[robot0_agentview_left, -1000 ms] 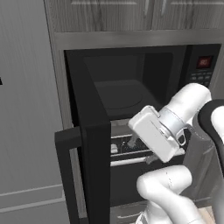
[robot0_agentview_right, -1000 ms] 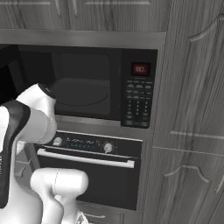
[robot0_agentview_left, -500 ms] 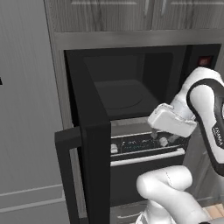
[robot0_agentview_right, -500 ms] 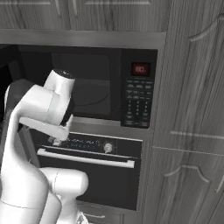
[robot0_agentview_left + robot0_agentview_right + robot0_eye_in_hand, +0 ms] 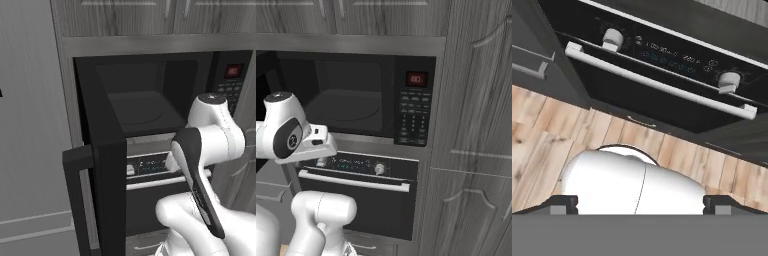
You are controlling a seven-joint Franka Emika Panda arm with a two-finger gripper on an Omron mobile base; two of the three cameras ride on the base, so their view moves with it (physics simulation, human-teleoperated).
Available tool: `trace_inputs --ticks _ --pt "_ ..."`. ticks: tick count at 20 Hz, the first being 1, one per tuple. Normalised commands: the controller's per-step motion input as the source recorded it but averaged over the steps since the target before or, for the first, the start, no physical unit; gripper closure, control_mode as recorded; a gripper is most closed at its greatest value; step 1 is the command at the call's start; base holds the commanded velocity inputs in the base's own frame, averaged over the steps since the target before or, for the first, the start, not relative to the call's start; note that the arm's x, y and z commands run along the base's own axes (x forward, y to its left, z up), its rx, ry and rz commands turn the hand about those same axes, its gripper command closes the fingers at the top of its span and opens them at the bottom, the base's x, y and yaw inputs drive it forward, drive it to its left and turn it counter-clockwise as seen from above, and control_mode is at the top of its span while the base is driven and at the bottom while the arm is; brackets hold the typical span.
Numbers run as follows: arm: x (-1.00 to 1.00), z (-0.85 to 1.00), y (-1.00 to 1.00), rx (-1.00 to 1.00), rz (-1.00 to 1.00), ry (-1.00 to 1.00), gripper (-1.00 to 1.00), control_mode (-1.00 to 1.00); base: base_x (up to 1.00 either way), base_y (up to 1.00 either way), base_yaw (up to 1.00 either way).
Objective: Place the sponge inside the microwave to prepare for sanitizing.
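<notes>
Hand view: oven (image 5: pixel 662 85) before wide-spread hand (image 5: pixel 640 204)

The white arm folds back on itself — upper link rising from about five o'clock in the left base view, elbow joint high at three o'clock; in the right base view the wrist sits at nine o'clock, hand level; the gripper (image 5: pixel 640 204) points downward, its dark fingertips (image 5: pixel 562 204) spread wide apart, nothing between them.

Microwave (image 5: pixel 150 100) door's lower end cut off, red display (image 5: pixel 416 78) unreadable — oven (image 5: pixel 662 85) edges cropped
</notes>
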Motion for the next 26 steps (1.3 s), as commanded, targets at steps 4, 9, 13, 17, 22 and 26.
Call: trace_inputs --ticks 4,9,13,17,22,26 --pt "0.0 0.0 -0.03 0.0 0.0 0.01 -1.0 -1.0 0.0 0.0 0.0" --pt "-0.02 -0.02 0.02 0.0 -0.21 0.01 -1.0 -1.0 0.0 0.0 0.0" --pt "0.0 0.0 0.04 0.0 -0.02 0.0 -1.0 -1.0 0.0 0.0 0.0" --pt "0.0 0.0 0.0 0.0 0.0 0.0 -1.0 -1.0 0.0 0.0 0.0" --pt "-0.07 -0.01 -0.08 0.0 0.0 0.0 -1.0 1.0 -0.28 -0.3 -0.05" --pt "0.0 0.0 0.0 0.0 0.0 0.0 -1.0 1.0 -0.45 -0.44 -0.11"
